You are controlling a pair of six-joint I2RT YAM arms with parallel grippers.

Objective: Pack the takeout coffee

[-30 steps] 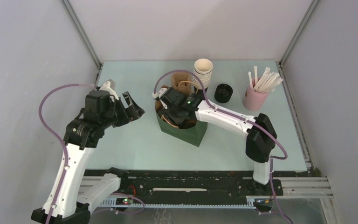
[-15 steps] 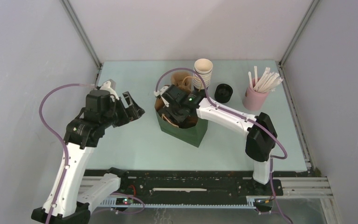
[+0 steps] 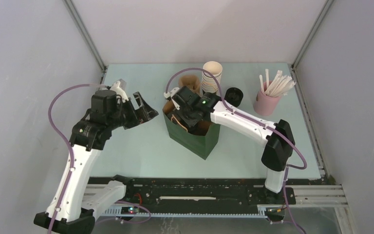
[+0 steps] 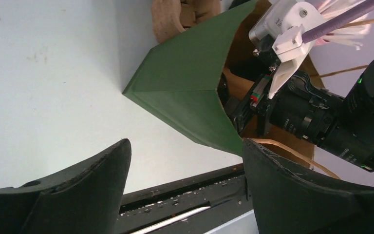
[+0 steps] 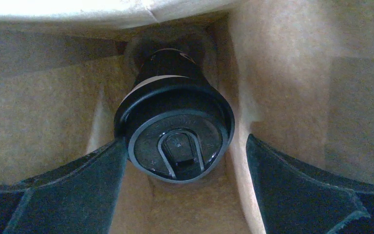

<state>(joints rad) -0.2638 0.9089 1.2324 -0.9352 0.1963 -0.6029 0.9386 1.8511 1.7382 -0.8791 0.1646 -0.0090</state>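
Right wrist view: the right gripper has its jaws spread wide, one on either side of the takeout coffee, and it isn't squeezing the cup. The coffee sits lid-up down inside the green bag, with brown paper walls all around it. Out on the left, the left gripper hangs with jaws apart and empty, near the bag and above the table.

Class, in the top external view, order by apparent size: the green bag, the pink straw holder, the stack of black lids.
1. green bag
2. pink straw holder
3. stack of black lids
The last two look close, so that order is unsure.
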